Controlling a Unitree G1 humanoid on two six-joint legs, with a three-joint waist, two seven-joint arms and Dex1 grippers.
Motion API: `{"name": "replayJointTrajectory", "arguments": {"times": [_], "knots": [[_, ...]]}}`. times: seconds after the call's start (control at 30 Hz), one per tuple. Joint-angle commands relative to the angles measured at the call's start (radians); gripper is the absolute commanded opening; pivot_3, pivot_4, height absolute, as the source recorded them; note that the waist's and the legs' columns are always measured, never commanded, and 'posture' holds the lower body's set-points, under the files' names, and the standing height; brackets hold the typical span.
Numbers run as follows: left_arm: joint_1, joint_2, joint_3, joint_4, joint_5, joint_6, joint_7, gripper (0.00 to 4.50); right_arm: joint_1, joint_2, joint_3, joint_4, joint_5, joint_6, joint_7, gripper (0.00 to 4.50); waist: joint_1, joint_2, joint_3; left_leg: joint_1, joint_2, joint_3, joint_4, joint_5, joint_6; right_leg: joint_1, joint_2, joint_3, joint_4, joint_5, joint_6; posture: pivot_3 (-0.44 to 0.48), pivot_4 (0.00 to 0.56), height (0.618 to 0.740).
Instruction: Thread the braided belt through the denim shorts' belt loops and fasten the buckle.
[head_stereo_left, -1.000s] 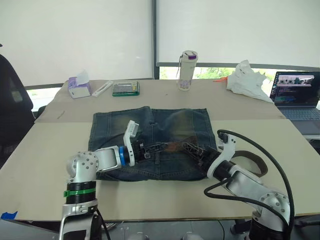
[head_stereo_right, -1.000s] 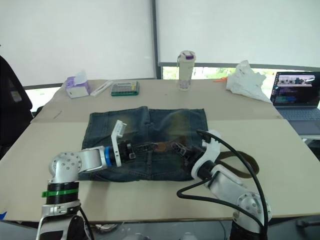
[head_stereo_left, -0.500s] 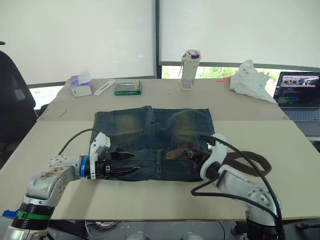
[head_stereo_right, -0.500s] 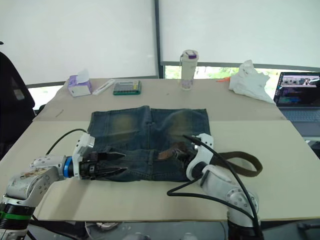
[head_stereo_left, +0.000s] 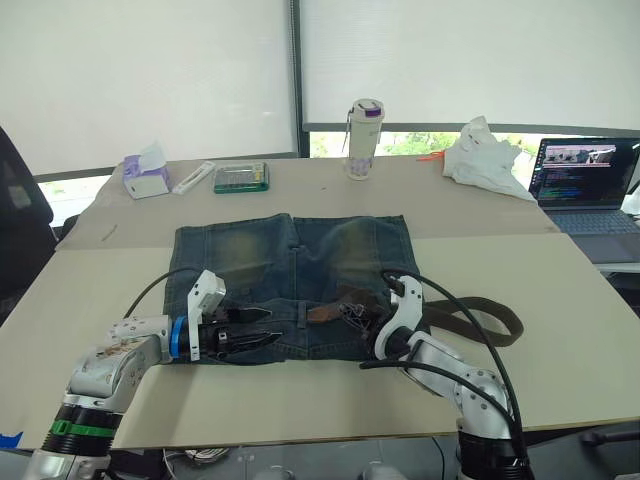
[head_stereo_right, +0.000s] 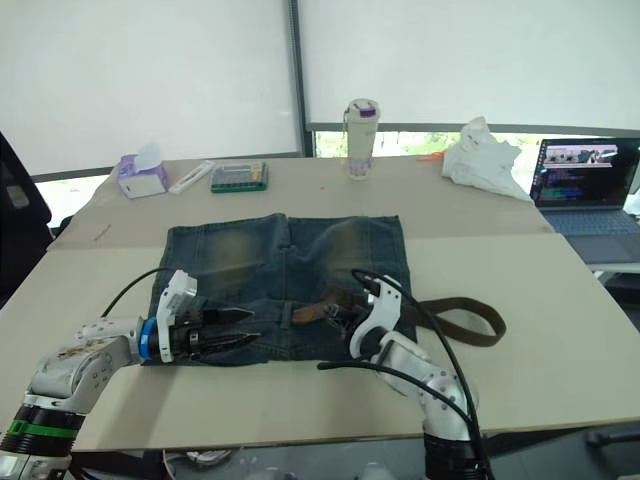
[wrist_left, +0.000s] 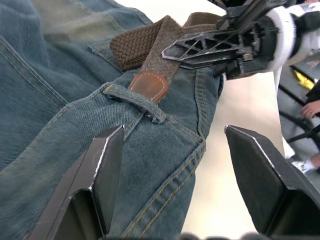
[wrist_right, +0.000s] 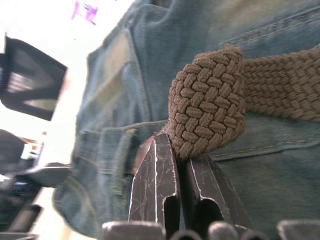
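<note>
Pinching braided belt (wrist_right: 207, 117), right end effector (wrist_right: 182, 160), on denim shorts (head_stereo_left: 250, 255)

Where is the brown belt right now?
The braided belt lies on the robot's right side, looping over the table beside the denim shorts, its tip on the waistband at the right gripper.

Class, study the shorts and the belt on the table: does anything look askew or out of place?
Yes. The braided belt trails in a loose loop off the denim shorts onto the table beside the right hand, and it bunches into a fold at that hand's fingers instead of lying flat along the waistband.
</note>
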Motion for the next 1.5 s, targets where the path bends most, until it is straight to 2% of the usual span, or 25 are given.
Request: {"name": "replayJointTrajectory", "arguments": {"times": [0.03, 0.27, 0.5, 0.67, 0.8, 1.0, 1.1, 1.27, 1.37, 1.43, 1.5], "knots": [[-0.014, 0.002, 0.042, -0.001, -0.031, 0.035, 0.018, 3.37, -0.027, -0.012, 0.002, -0.026, 0.034, 0.009, 0.021, 0.00, 0.000, 0.000, 0.000, 0.000, 0.000, 0.000, 0.000, 0.000, 0.000, 0.000, 0.000, 0.000, 0.000, 0.000, 0.000, 0.000, 0.150, 0.740], [0.006, 0.004, 0.048, -0.005, -0.031, 0.041, 0.019, 3.37, -0.088, -0.023, 0.097, 0.076, -0.097, 0.005, 0.064, 0.00, 0.001, 0.000, 0.000, 0.000, 0.000, 0.000, 0.000, 0.000, 0.000, 0.000, 0.003, 0.000, 0.000, 0.000, 0.000, 0.000, 0.150, 0.740], [0.006, -0.002, 0.071, -0.009, -0.064, 0.098, 0.055, 3.37, -0.129, 0.007, 0.110, 0.165, -0.158, 0.001, 0.135, 0.00, 0.001, 0.000, 0.000, 0.000, 0.000, 0.000, 0.000, 0.000, 0.000, 0.000, 0.001, 0.000, 0.000, 0.000, 0.000, 0.000, 0.150, 0.740], [-0.024, -0.019, 0.117, 0.007, -0.205, 0.411, 0.168, 3.37, -0.163, 0.040, 0.113, 0.206, -0.131, 0.013, 0.247, 0.00, -0.001, 0.000, 0.000, 0.001, 0.000, 0.000, 0.000, 0.000, 0.000, 0.000, 0.002, 0.000, 0.001, 0.000, 0.000, 0.000, 0.150, 0.740], [-0.053, -0.060, 0.167, 0.038, -0.270, 0.570, 0.262, 3.37, -0.169, 0.044, 0.113, 0.209, -0.146, 0.018, 0.276, 0.00, 0.000, 0.000, 0.000, 0.001, 0.000, 0.000, 0.000, 0.000, 0.000, 0.000, 0.005, 0.000, 0.002, 0.000, 0.000, 0.000, 0.150, 0.740], [-0.094, -0.156, 0.226, 0.044, -0.319, 0.638, 0.375, 3.37, -0.170, 0.047, 0.112, 0.205, -0.156, 0.029, 0.287, 0.00, 0.000, 0.000, 0.000, 0.001, -0.001, 0.000, 0.000, 0.000, 0.000, 0.000, 0.004, 0.000, 0.002, 0.000, 0.000, 0.000, 0.150, 0.740], [-0.111, -0.200, 0.271, 0.061, -0.347, 0.653, 0.433, 2.61, -0.168, 0.045, 0.113, 0.199, -0.162, 0.037, 0.288, 0.00, 0.001, 0.000, 0.000, 0.001, -0.001, -0.001, 0.000, 0.000, 0.000, -0.001, 0.001, 0.000, 0.003, 0.000, 0.000, 0.000, 0.150, 0.740], [-0.123, -0.218, 0.302, 0.072, -0.363, 0.671, 0.465, 0.89, -0.164, 0.033, 0.116, 0.183, -0.174, 0.042, 0.296, 0.00, 0.001, 0.000, 0.000, 0.001, -0.002, -0.001, 0.000, 0.000, 0.000, -0.001, -0.001, 0.000, 0.002, 0.000, 0.000, 0.000, 0.150, 0.740], [-0.125, -0.221, 0.307, 0.074, -0.368, 0.674, 0.473, 0.06, -0.159, 0.008, 0.131, 0.155, -0.192, 0.035, 0.314, 0.00, 0.003, 0.000, 0.000, 0.001, -0.002, -0.001, 0.000, 0.000, 0.000, -0.001, -0.001, 0.000, 0.002, 0.000, 0.000, 0.000, 0.150, 0.740], [-0.124, -0.224, 0.309, 0.073, -0.377, 0.675, 0.476, 0.00, -0.145, -0.024, 0.141, 0.111, -0.216, 0.036, 0.314, 0.78, 0.003, -0.001, 0.000, 0.001, -0.003, -0.001, 0.000, 0.000, 0.000, -0.001, -0.001, 0.000, 0.002, 0.000, 0.000, 0.000, 0.150, 0.740], [-0.136, -0.226, 0.319, 0.086, -0.387, 0.680, 0.480, 0.00, -0.111, -0.155, 0.196, -0.024, -0.279, 0.061, 0.328, 1.37, 0.008, 0.000, 0.000, 0.001, -0.003, -0.001, 0.000, 0.000, -0.001, -0.001, -0.001, 0.000, 0.002, 0.000, 0.000, 0.000, 0.150, 0.740]]}}
